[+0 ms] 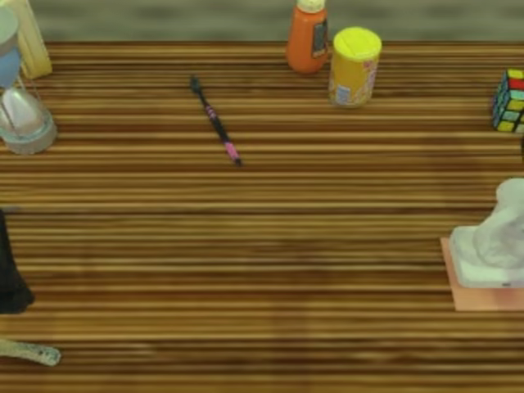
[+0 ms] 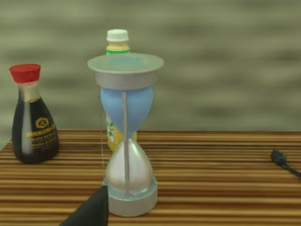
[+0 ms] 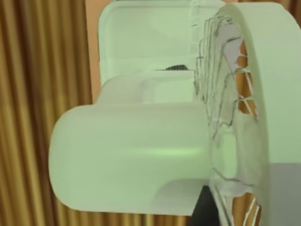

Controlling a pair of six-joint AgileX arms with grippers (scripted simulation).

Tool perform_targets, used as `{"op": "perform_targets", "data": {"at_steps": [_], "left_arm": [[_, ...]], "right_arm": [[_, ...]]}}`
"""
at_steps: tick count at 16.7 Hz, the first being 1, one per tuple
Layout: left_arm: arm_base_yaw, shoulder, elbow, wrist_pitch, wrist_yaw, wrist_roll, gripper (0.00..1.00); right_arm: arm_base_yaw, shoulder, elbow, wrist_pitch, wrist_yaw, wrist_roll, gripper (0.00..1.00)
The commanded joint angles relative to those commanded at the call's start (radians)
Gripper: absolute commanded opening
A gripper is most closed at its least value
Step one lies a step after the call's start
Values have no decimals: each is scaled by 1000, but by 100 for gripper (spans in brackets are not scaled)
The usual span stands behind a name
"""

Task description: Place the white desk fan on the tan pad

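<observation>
One white desk fan point(image 1: 497, 239) and one tan pad point(image 1: 483, 296); one hourglass point(image 2: 126, 136) with a grey base and blue upper bulb; one pen point(image 1: 215, 120) — black with pink bands; one Rubik's cube point(image 1: 510, 100); bottles and jars come to four across the views — one orange bottle point(image 1: 307, 37), one yellow canister point(image 1: 354, 67), one soy sauce bottle point(image 2: 33, 117) with a red cap, one white-capped yellow bottle point(image 2: 117, 47) behind the hourglass; one wooden table point(image 1: 286, 270).

Left arm point(image 1: 10, 270) is matte black, smooth and unmarked.
</observation>
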Motion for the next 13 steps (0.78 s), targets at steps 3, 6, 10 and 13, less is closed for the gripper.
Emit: {"op": "perform_targets", "data": {"at_steps": [3,6,10,13], "left_arm": [[0,0,0,0,0,0,100],[0,0,0,0,0,0,100],[0,0,0,0,0,0,100],[0,0,0,0,0,0,100]], "right_arm": [[0,0,0,0,0,0,0],[0,0,0,0,0,0,23],[0,0,0,0,0,0,53],[0,0,0,0,0,0,75]]}}
